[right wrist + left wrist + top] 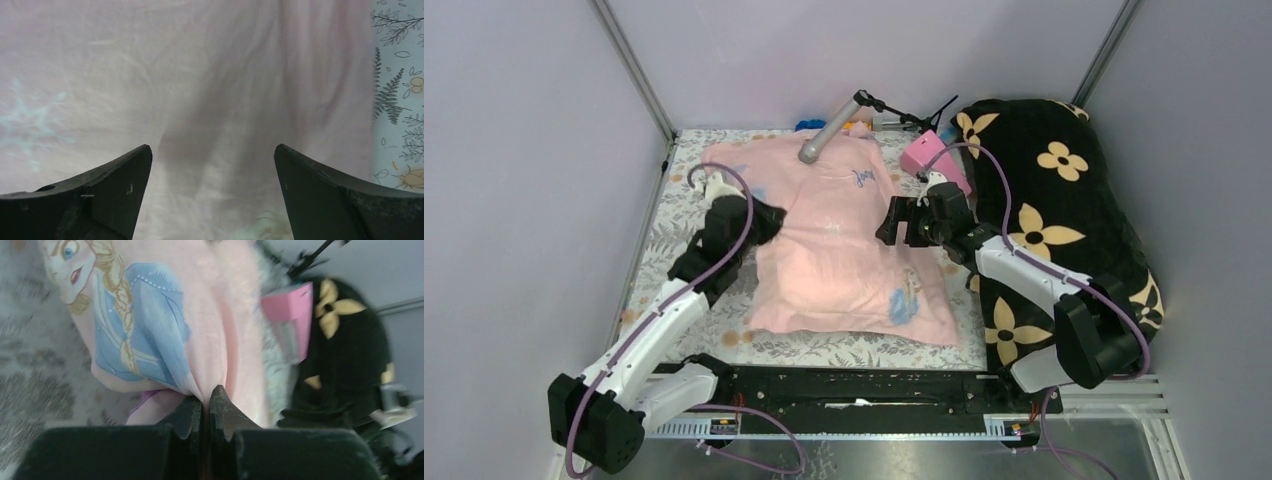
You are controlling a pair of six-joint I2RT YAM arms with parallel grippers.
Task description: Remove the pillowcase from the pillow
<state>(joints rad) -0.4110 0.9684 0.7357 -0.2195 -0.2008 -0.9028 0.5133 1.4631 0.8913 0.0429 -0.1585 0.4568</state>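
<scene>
Overhead, a pale pink pillowcase (844, 250) printed with blue-and-yellow cartoon figures is partly lifted off the middle of a leaf-patterned tabletop (824, 350). It is off the pillow, so the pillow's own surface is in plain view.

The left claw (206, 392) is pinched tight on a fold of the pillowcase at its left edge, with pink fabric gathered between the closed fingers beside a printed figure in a blue dress. The right claw (212, 150) hangs over the right half of the pillowcase with its jaws spread wide, holding nothing. Only wrinkled pink cloth shows between its fingers.

A bulky black pillow with tan flowers (1064, 230) fills the whole right side. It lies against the right edge of the pillowcase, and the right arm reaches across it. Along the far edge, a grey tube (822, 138) rests its end on the far part of the pillowcase. A pink box (924, 155) sits at the far right corner, and a thin black stand (914, 120) sits behind it.

Pale purple walls (524, 200) close in the left, far and right sides. A narrow strip of tabletop runs along the left wall, partly taken up by the left arm. A bare band of tabletop lies between the near edge of the pillowcase and the arm bases.
</scene>
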